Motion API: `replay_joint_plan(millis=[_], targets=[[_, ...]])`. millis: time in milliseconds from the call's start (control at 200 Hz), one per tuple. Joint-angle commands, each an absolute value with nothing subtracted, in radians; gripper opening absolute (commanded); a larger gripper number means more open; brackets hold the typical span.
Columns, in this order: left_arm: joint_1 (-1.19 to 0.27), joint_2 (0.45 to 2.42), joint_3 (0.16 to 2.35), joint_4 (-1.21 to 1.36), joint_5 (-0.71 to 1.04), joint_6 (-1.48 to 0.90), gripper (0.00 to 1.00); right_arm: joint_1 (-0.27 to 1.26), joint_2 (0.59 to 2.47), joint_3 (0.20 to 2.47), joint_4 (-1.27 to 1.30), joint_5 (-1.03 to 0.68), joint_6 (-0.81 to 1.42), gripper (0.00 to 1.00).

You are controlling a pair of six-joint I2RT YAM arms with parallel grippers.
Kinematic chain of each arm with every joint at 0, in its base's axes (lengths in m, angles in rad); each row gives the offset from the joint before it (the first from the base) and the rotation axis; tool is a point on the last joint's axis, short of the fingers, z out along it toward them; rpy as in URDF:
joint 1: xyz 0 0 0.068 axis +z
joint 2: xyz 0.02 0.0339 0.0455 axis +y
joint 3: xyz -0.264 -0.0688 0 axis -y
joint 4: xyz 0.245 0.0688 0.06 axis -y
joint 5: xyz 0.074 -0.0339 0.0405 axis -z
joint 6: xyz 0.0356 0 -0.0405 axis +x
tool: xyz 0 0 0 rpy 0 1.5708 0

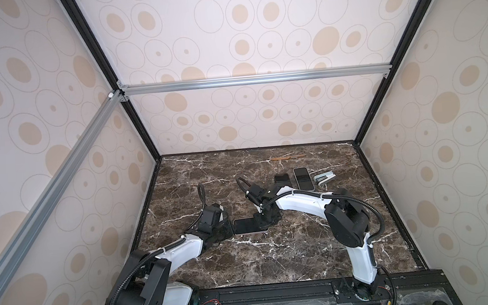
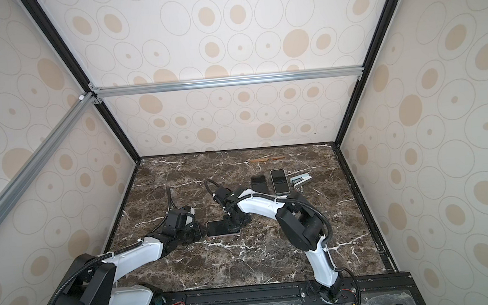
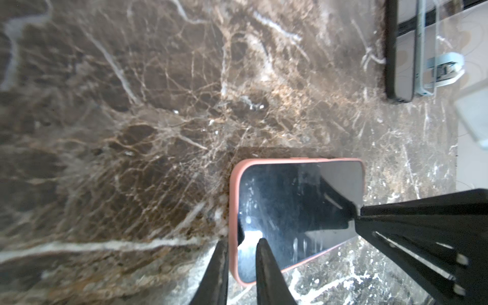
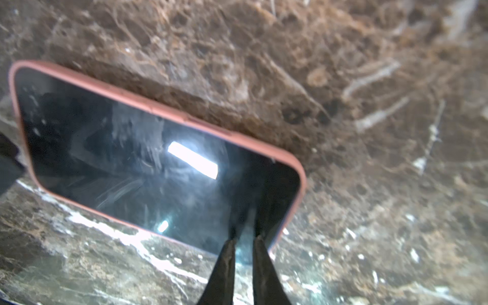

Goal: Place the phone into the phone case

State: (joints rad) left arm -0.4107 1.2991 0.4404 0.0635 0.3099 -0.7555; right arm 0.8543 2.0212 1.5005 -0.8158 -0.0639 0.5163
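In both top views we see the dark-screened phone (image 1: 250,225) (image 2: 222,228) lying flat, screen up, inside the salmon-pink phone case (image 1: 252,232) (image 2: 224,235), near the middle of the brown marble tabletop (image 1: 275,261). The left gripper (image 1: 232,229) (image 2: 205,232) meets the case's left short end. The right gripper (image 1: 261,222) (image 2: 232,225) points down over its right end. Well behind them, toward the far right, lie a black slab-shaped phone or case (image 1: 282,178), a light-rimmed phone (image 1: 304,179) just beside it, a pale blue stapler (image 1: 324,178) and a thin brown stick (image 1: 289,156).

From the left wrist we see the left gripper (image 3: 243,240) with its fingers (image 3: 266,264) a narrow gap apart, astride the pink rim at the case's short end. One finger lies outside against the rim and the other over the glass. Whether they pinch the rim we cannot tell. The right gripper (image 3: 355,212) comes in from the side with its tip down on the glass near the opposite end.

From the right wrist we see the right gripper (image 4: 244,239) with its fingers (image 4: 224,264) a slim gap apart and nothing between them, the tips at the screen close to one short end. The pink rim runs around every edge of the screen that we can see, and the case rests on the marble.
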Motion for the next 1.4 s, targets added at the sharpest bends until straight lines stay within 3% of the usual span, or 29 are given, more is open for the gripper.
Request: replay_joint_plan(millis=[0,545,1395], targets=[[-0.414,1.266,0.434,0.029,0.3,-0.773,0.21,0.85,1.939,1.435,-0.834,-0.055,0.548,0.16],[-0.414,1.274,0.421,0.015,0.321,-0.755,0.23,0.811,1.944,1.325,-0.646,-0.149,0.602,0.18],[-0.415,1.375,0.408,0.086,0.357,-0.738,0.24,0.84,2.175,1.282,-0.767,-0.058,0.565,0.16]])
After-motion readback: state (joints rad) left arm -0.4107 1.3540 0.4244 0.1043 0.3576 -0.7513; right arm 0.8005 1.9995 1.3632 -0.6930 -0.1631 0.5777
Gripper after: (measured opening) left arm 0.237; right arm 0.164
